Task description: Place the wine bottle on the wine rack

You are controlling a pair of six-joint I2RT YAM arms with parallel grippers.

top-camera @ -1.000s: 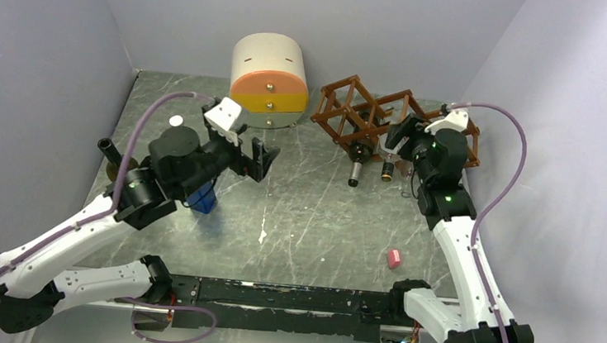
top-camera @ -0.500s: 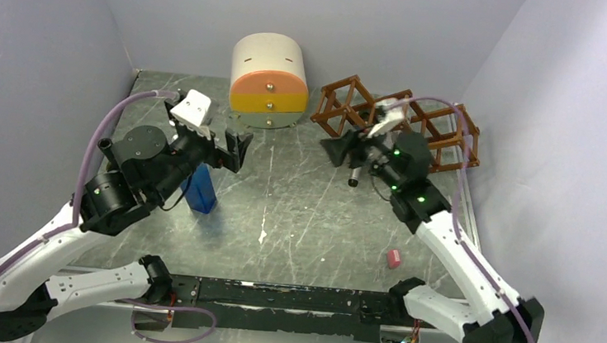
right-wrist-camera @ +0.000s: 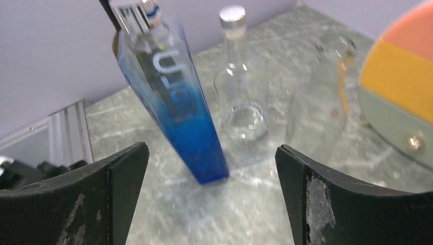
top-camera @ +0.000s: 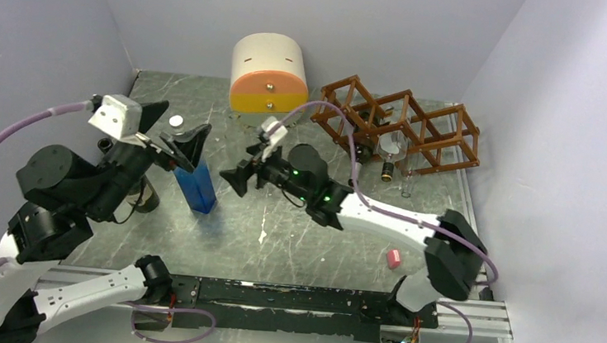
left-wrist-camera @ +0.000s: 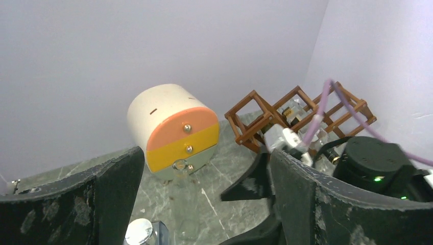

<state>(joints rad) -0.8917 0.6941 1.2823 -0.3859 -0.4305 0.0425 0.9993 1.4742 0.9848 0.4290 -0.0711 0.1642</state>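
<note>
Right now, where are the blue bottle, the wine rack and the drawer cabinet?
blue bottle (right-wrist-camera: 176, 112): right wrist view, middle of its body.
wine rack (left-wrist-camera: 239, 104): left wrist view, upper-left bar of its leftmost cell.
drawer cabinet (top-camera: 254, 82): top external view, orange drawer front.

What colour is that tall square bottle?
The bottle is blue, fading to clear upward; right wrist view shows it best.

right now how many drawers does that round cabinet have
3, stacked on the front of the cabinet: orange drawer at the top, yellow drawer in the middle, grey-green drawer at the bottom. The whole front shows in the left wrist view, so none looks hidden.
</note>
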